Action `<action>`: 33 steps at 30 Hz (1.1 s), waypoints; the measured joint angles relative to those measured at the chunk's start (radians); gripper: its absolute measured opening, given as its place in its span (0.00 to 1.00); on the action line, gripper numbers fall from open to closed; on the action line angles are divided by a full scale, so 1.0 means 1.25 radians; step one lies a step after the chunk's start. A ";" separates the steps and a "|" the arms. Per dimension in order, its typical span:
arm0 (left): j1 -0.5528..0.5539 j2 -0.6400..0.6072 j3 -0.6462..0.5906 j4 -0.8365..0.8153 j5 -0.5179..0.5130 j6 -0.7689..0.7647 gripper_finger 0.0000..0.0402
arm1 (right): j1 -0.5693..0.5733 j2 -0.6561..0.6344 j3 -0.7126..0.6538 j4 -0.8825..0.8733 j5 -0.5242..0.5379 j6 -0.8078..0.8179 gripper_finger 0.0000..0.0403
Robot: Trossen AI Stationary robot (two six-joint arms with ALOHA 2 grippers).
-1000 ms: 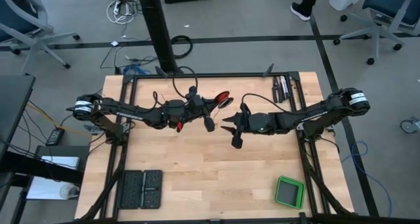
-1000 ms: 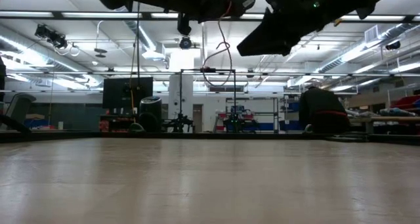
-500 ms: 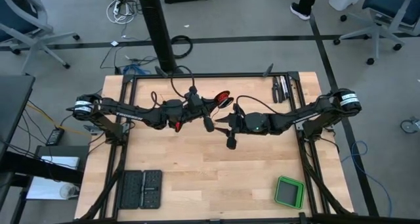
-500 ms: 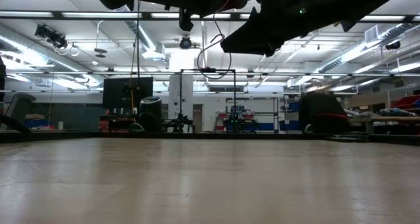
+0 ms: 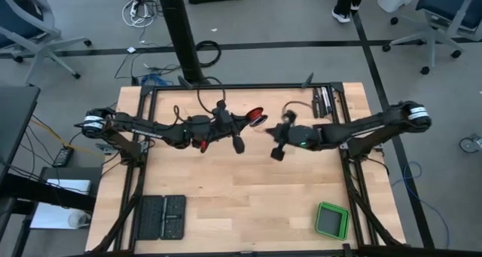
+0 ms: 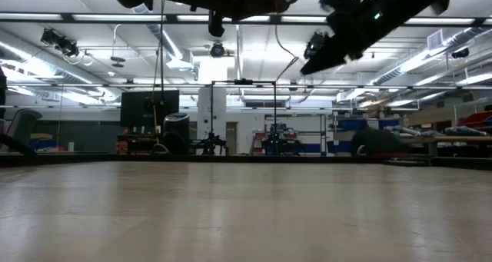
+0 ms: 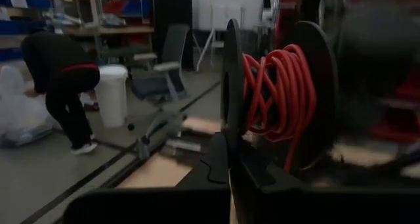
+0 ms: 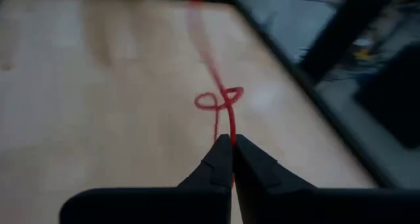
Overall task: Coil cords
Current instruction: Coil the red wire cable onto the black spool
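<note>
A black-flanged spool [image 7: 275, 99] wound with the red-orange cord [image 7: 279, 92] hangs over the middle of the table [image 5: 226, 189]. My left gripper [image 7: 230, 178] is shut on it; in the high view the spool [image 5: 256, 115] shows at that arm's tip. A free run of the cord [image 8: 220, 99] leads from the spool, makes a small loop and enters my right gripper [image 8: 231, 145], which is shut on it to the spool's right [image 5: 276, 153]. In the low view the cord [image 6: 280, 58] sags between spool and right gripper [image 6: 311, 64]. My left gripper pinches the spool by the edge of its nearer black flange [image 7: 231, 119] between its two shut fingers, which point level toward the table's right. The spool is lifted clear of the table, its flanges upright. My right gripper pinches a single strand of the cord [image 8: 230, 133] between its fingertips. The fingers slant downward, and the cord runs on from their tips. The strand hangs clear of the table with a small loop [image 8: 220, 99] just ahead of the tips.
A green box [image 5: 331, 221] sits near the table's front right corner and a black ribbed tray [image 5: 160, 218] near the front left. Dark tools [image 5: 324, 102] lie at the far right. A person [image 7: 62, 86] bends over in the room beyond.
My right gripper, open beside the spool a moment ago, has shut on the cord and drawn back toward the table's right edge, rolling and tipping as it went. A strand of cord now trails from the spool to it. The left gripper and spool have kept still.
</note>
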 joint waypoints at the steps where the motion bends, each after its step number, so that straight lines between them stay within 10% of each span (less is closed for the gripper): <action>1: 0.000 0.000 0.000 -0.019 0.000 0.001 0.00 | 0.000 -0.033 0.000 -0.026 0.019 0.000 0.01; 12: 0.000 0.001 -0.001 -0.256 -0.030 -0.019 0.00 | 0.004 -0.243 0.002 -0.029 0.030 -0.007 0.00; 33: -0.012 0.015 -0.002 -0.300 -0.113 -0.126 0.00 | 0.038 0.047 0.096 0.215 -0.057 -0.029 0.01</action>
